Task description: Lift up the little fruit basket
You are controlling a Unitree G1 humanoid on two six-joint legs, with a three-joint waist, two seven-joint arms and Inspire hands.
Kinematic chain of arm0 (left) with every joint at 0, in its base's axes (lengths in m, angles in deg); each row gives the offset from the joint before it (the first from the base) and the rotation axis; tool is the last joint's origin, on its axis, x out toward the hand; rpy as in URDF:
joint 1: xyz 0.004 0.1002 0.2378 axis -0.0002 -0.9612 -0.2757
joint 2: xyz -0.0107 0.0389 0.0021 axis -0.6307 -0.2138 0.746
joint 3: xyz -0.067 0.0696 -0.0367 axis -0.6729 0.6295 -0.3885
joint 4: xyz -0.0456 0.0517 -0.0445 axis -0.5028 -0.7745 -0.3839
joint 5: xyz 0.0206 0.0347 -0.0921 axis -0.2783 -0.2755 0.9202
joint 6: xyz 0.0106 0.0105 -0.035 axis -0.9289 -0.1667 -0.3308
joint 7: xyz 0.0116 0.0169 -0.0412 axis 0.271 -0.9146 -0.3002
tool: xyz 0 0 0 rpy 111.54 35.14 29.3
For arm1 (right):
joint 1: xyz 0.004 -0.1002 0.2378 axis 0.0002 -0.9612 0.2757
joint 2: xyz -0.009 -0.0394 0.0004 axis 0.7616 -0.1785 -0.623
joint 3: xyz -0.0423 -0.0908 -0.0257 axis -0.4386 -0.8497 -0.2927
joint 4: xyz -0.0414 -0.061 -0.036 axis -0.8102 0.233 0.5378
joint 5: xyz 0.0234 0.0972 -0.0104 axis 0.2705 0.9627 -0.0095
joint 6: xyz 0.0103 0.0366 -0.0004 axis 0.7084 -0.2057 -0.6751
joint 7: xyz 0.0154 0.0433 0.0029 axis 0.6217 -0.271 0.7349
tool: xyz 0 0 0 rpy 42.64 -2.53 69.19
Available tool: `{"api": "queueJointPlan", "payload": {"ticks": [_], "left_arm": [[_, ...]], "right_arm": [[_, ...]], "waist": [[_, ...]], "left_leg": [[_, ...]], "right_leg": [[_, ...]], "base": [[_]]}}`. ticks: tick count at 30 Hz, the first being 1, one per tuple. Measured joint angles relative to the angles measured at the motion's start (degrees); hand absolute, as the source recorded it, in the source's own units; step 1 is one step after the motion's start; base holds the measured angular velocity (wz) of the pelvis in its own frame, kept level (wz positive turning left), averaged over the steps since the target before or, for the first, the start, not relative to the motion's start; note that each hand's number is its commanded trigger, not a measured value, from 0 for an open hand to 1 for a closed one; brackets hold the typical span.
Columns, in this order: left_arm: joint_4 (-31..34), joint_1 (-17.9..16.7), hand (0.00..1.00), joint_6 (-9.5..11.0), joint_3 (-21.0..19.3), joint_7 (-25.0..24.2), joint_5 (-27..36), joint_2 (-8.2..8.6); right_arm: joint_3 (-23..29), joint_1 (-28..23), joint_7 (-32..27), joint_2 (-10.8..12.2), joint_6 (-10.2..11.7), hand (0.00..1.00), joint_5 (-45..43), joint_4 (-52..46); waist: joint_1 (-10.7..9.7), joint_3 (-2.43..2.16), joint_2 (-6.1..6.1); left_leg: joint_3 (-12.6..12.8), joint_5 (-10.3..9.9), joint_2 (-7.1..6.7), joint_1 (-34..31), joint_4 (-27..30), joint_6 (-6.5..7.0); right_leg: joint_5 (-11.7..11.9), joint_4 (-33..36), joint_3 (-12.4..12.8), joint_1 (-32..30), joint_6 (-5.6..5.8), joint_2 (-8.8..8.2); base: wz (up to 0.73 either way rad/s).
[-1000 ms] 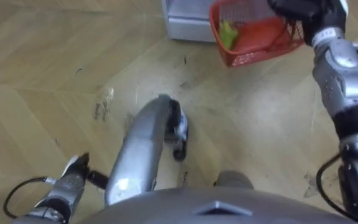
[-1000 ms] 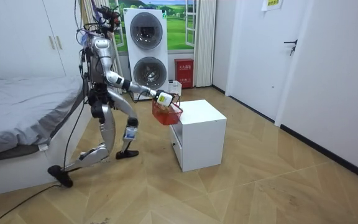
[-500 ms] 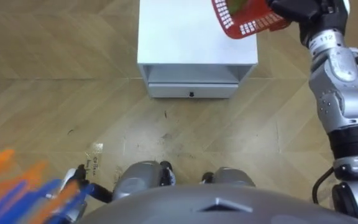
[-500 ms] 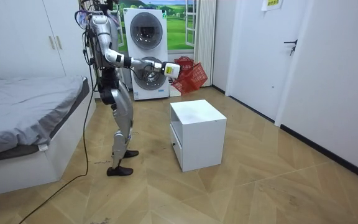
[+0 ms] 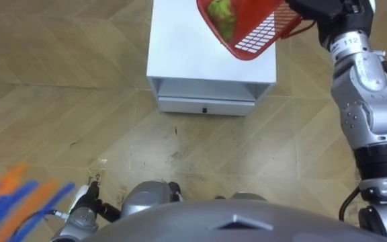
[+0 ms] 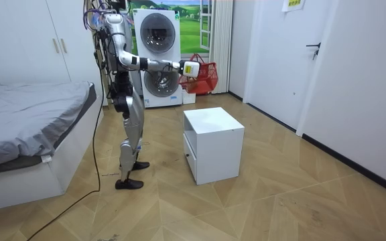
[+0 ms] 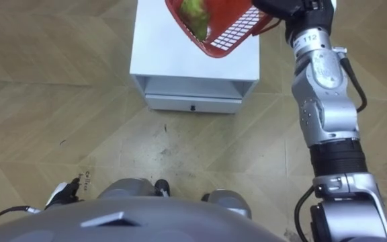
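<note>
My right hand (image 5: 322,9) is shut on the handle of the red mesh fruit basket (image 5: 255,35), which hangs tilted in the air above the white cabinet (image 5: 180,54). A green fruit (image 5: 219,13) lies inside it. In the room view I stand upright beside the cabinet (image 6: 213,144) with the right forearm stretched forward at elbow height, the right hand (image 6: 191,69) holding the basket (image 6: 205,77) out. My left hand (image 5: 78,216) hangs low at my side, its fingers unclear.
The cabinet has a shut drawer (image 5: 205,106) facing me. Stacked washing machines (image 6: 158,60) stand behind the basket, a bed (image 6: 32,127) is at the room view's left, and a door (image 6: 320,67) at its right. Wooden floor lies around the cabinet.
I have risen from a low stride to standing. My right arm has lifted the basket from the cabinet's edge up to elbow height. The eye views shifted with my body.
</note>
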Motion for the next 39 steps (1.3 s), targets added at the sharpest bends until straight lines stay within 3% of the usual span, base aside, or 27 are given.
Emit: {"api": "queueJointPlan", "payload": {"ticks": [12, 15, 17, 19, 21, 24, 27, 28, 30, 32, 33, 34, 35, 39], "left_arm": [[-0.04, -0.23, 0.00, 0.22, -0.41, -1.07, -1.13, 0.49], [0.03, -0.04, 0.00, -0.04, -0.42, -2.14, -1.17, 0.49], [0.05, 0.23, 0.00, -0.05, -0.41, -2.55, -1.10, 0.69], [0.05, 0.28, 0.00, -0.02, -0.33, -3.36, -1.04, 1.04], [0.13, 0.50, 0.00, 0.00, -0.27, -3.38, -1.05, 1.06], [0.05, 0.29, 0.00, 0.08, -0.22, -3.43, -1.16, 0.99], [0.06, 0.71, 0.00, 0.15, -0.32, -3.86, -1.14, 0.90], [0.13, 0.75, 0.00, 0.16, -0.34, -3.99, -1.10, 0.68], [0.27, 1.15, 0.00, 0.16, -0.04, -4.04, -1.13, 0.10], [0.55, 1.16, 0.00, 0.17, -0.06, -3.52, -1.26, 0.09], [0.55, 1.09, 0.00, 0.16, -0.11, -3.35, -1.27, 0.10], [0.46, 0.92, 0.00, 0.07, -0.23, -3.24, -1.37, 0.15], [0.45, 0.64, 0.00, 0.01, -0.19, -3.23, -1.66, 0.32], [0.82, -0.63, 0.00, -0.22, -0.78, -3.26, -2.29, 0.34]], "right_arm": [[-2.01, 0.00, 4.11, 2.64, 0.13, 1.00, 0.13, -0.75], [-2.05, 0.01, 4.23, 4.54, 0.12, 1.00, -0.32, -0.97], [-2.09, 0.01, 4.23, 4.91, 0.08, 1.00, -0.27, -0.96], [-2.09, 0.00, 4.20, 5.00, -0.08, 1.00, -0.13, -0.88], [-2.10, -0.18, 4.18, 5.02, -0.11, 1.00, -0.01, -0.20], [-2.17, -0.61, 4.13, 5.31, -0.29, 1.00, 0.02, 0.16], [-2.04, -0.64, 4.15, 5.57, -0.29, 1.00, -0.04, 0.18], [-2.05, -0.86, 4.16, 5.59, -0.39, 1.00, -0.04, 0.21], [-1.98, -0.87, 4.15, 5.59, -1.08, 1.00, -0.10, 0.22], [-1.81, -0.87, 4.03, 5.57, -1.40, 1.00, -0.33, 0.22], [-1.77, -0.86, 3.91, 5.56, -1.39, 1.00, -0.33, 0.24], [-1.77, -0.87, 3.85, 5.53, -1.39, 1.00, -0.29, 0.38], [-1.77, -0.92, 3.80, 5.48, -1.40, 1.00, -0.23, 0.68], [-1.75, -0.76, 3.55, 5.47, -1.40, 1.00, -0.02, 1.04]], "waist": [[1.42, 0.07, 0.03], [1.39, 0.25, 0.43], [1.55, 0.63, 1.04], [1.52, 0.66, 2.31], [1.17, 0.56, 2.77], [1.25, 0.55, 2.63], [0.93, 0.47, 2.72], [0.83, 0.48, 2.94], [0.83, 0.59, 3.17], [0.62, 0.52, 3.07], [0.44, 0.41, 2.88], [0.22, 0.41, 2.92], [-0.03, 0.16, 3.32], [0.02, 0.14, 3.94]], "left_leg": [[0.10, 0.00, -0.08, 1.57, -0.91, -0.07], [0.08, -0.13, -0.12, 1.34, -0.78, -0.04], [0.22, -0.47, -0.17, 1.18, -0.63, 0.13], [0.34, -1.31, -0.24, 0.28, 0.62, 0.65], [0.45, -1.60, -0.52, 0.60, 0.74, 1.10], [0.37, -2.28, -1.61, 2.16, 0.74, 2.21], [-0.23, -2.94, -2.26, 3.09, 1.37, 3.25], [-1.28, -3.01, -2.19, 3.44, 1.49, 3.43], [-2.10, -3.03, -1.87, 3.40, 1.52, 3.49], [-2.85, -3.04, -1.88, 3.44, 1.52, 3.50], [-2.99, -3.05, -2.12, 3.50, 1.40, 3.49], [-3.47, -3.08, -2.34, 3.78, 1.22, 3.42], [-3.68, -3.08, -2.17, 4.03, 0.91, 3.36], [-3.73, -2.83, -1.12, 5.21, -1.59, 2.78]], "right_leg": [[0.25, -0.19, -0.29, 1.69, 0.12, -0.02], [0.25, 0.04, -0.79, 1.64, 0.12, -0.16], [0.11, 1.29, -1.12, 1.18, 0.36, -0.35], [-0.73, 6.72, -1.93, -1.43, 1.69, -1.31], [-1.02, 12.45, -2.13, -3.78, 2.16, -2.47], [-1.04, 20.45, -3.24, -6.04, 2.22, -5.08], [-0.39, 23.08, -3.14, -6.77, 2.72, -5.99], [-0.28, 22.87, -2.83, -7.44, 3.46, -5.51], [-0.95, 19.36, -1.47, -8.39, 3.75, -4.04], [-0.57, 12.53, 0.07, -9.70, 3.28, -2.69], [1.67, 7.91, 0.51, -10.42, 2.19, -1.91], [7.32, 5.75, 1.66, -10.73, 1.48, -1.32], [7.52, 5.70, 1.35, -10.17, 1.55, -1.12], [8.13, 2.10, 0.11, -7.83, 1.01, -0.40]], "base": [[0.00], [0.01], [0.02], [0.00], [0.03], [0.05], [0.05], [0.13], [0.20], [0.25], [0.28], [0.35], [0.24], [0.12]]}}
